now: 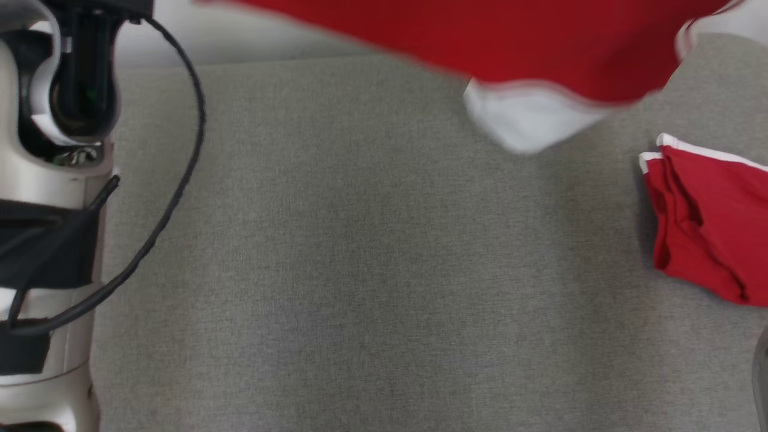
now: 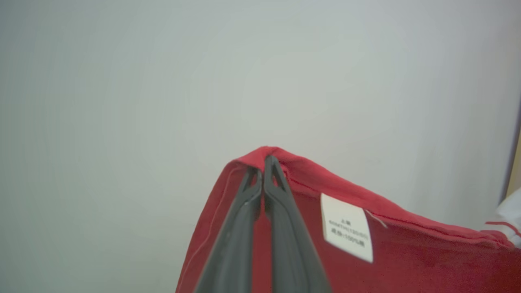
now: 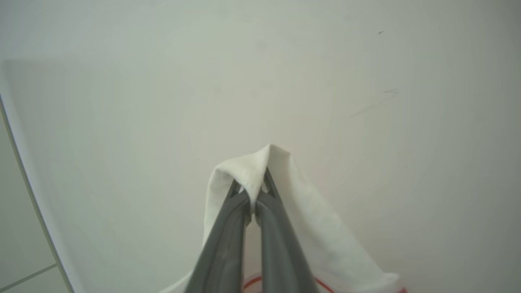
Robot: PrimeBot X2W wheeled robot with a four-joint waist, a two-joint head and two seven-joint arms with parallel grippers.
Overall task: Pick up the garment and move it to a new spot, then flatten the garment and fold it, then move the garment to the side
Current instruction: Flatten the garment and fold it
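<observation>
The garment (image 1: 510,42) is red with a white part (image 1: 528,120). It hangs blurred across the top of the head view, above the far side of the grey table (image 1: 360,270). In the left wrist view my left gripper (image 2: 263,162) is shut on a red hem of the garment (image 2: 407,252), close to a white label (image 2: 348,228). In the right wrist view my right gripper (image 3: 260,183) is shut on a white fold of the garment (image 3: 317,236). A pale wall lies behind both grippers.
A second red piece with white trim (image 1: 708,222) lies bunched at the table's right edge. My pale left forearm (image 1: 48,210) and its black cable (image 1: 180,180) stand along the left side.
</observation>
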